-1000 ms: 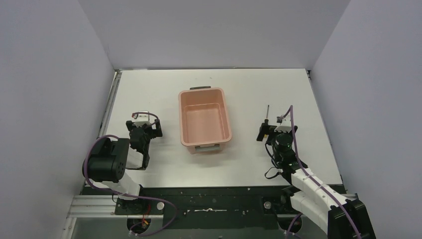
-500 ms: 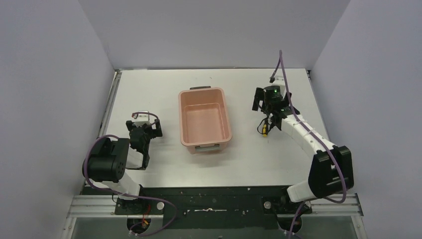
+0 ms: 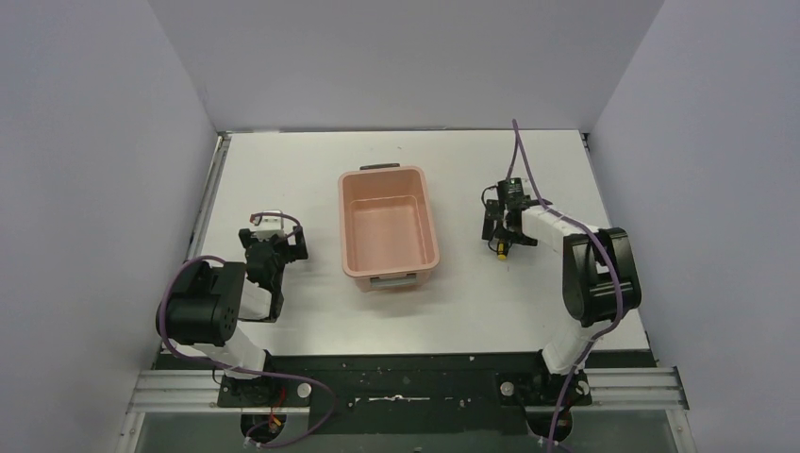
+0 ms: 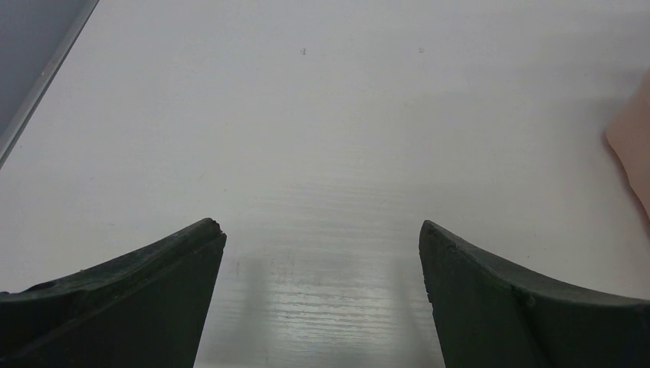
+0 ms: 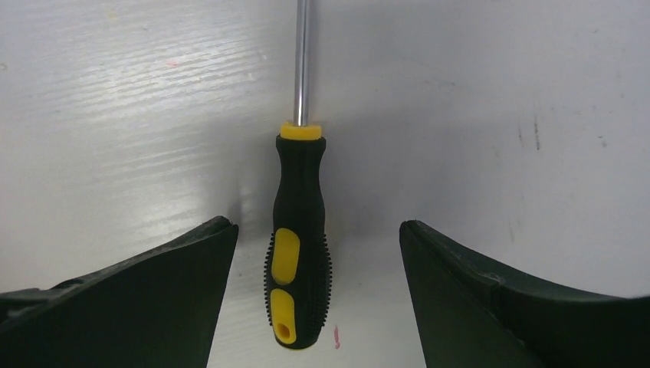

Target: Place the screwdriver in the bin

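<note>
The screwdriver (image 5: 299, 245) lies flat on the white table, its black and yellow handle towards the camera and its thin shaft (image 5: 303, 61) pointing away. My right gripper (image 5: 314, 224) is open, one finger on each side of the handle with a gap on both sides. In the top view the right gripper (image 3: 500, 231) hangs over the screwdriver (image 3: 504, 249), right of the salmon-pink bin (image 3: 343, 226), which has nothing in it. My left gripper (image 3: 274, 241) rests low and open left of the bin, with only bare table between its fingers (image 4: 153, 291).
The table's white walls stand at the back and both sides. A metal rail (image 3: 209, 203) runs along the left table edge. A pink corner of the bin (image 4: 636, 138) shows at the right of the left wrist view. A purple cable (image 3: 522, 156) arches above the right wrist.
The right arm has swung from a folded pose near its base out past the screwdriver, then back down over its handle. Its jaws have narrowed a little. The left arm has not moved.
</note>
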Available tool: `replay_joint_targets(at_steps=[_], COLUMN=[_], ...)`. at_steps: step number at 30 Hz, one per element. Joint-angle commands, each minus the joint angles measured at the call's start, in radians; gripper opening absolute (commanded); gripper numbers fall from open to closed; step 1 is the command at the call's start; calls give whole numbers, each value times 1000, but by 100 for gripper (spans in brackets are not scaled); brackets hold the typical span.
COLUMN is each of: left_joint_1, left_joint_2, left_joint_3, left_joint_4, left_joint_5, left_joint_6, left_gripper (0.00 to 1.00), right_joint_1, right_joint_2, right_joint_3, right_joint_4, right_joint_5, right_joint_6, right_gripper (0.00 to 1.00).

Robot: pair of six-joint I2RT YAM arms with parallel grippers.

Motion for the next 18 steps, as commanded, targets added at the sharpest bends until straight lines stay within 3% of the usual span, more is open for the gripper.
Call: replay_joint_targets(at_steps=[1,3,5,7,18], left_joint_1=[2,2,2,2,2], left_joint_2=[-9,-9,-9,-8,-8], left_joint_3=[17,17,17,17,18], left_joint_4=[40,40,40,40,39], left_joint_5=[-1,-1,-1,-1,-1], left_joint_6=[-5,-6,-5,-5,-5], left_gripper=[97,97,97,97,97], right_joint_1=[-22,-25,-27,-28,0], right_joint_2=[45,62,74,70,-171], right_joint_3=[-4,-10,-10,-6,189], right_joint_4=[41,52,43,29,-209], right_joint_5=[-34,-47,-41,-42,34], right_joint_6=[11,18,28,30,-31], right_gripper=[73,56,23,1,0])
